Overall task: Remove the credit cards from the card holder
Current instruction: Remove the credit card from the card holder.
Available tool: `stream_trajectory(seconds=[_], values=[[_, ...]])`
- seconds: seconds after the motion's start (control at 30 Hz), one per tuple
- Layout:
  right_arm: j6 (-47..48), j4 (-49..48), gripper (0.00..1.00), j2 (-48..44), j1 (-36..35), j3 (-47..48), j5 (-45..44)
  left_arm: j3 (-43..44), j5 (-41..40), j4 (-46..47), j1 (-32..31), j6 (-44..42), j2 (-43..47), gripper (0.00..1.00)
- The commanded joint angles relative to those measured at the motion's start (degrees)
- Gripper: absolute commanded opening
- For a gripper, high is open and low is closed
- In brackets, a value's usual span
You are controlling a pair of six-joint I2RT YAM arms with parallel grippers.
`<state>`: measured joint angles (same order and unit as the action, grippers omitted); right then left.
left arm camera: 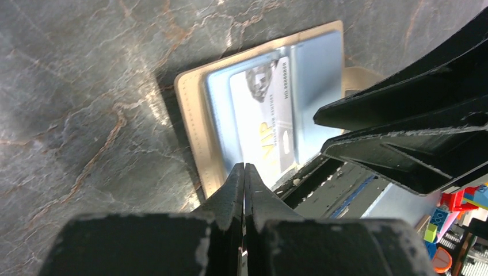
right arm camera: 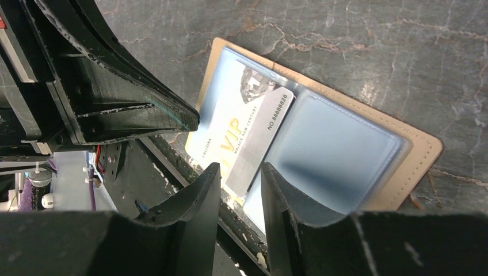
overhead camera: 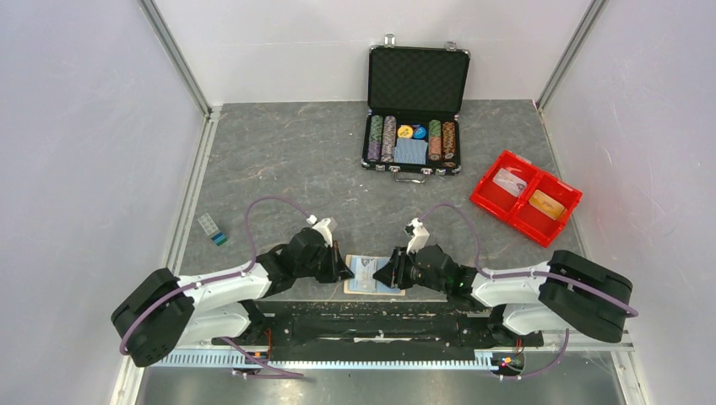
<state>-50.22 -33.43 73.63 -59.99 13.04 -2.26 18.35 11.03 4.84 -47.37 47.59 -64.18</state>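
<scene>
Inside the open card holder [right arm camera: 423, 146], a pale credit card [right arm camera: 253, 132] lies slanted.

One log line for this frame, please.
wallet: open, near edge | VIP card: askew in wallet | left tool: shut at wallet edge | right tool: open, straddling card end

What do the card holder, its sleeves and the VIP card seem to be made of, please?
Card holder: matte tan leather or leather-look, with a stitched-looking border. Sleeves: soft clear plastic, bluish, glossy. VIP card: probably stiff plastic, smooth silvery printed face.
</scene>
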Motion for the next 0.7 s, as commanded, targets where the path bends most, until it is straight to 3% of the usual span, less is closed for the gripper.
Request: stream_trajectory(seconds=[0.0, 0.67], values=[[-0.86, -4.03, 0.34, 1.66, 0.66, -0.63, 1.69, -1.70, -0.83, 2.35, -0.17, -0.60, -0.79, 0.02], [-3.24, 4.60, 0.35, 8.56, 0.90, 5.40, 0.11, -4.00, -0.90, 3.14, -0.17, -1.54, -2.20, 0.03]])
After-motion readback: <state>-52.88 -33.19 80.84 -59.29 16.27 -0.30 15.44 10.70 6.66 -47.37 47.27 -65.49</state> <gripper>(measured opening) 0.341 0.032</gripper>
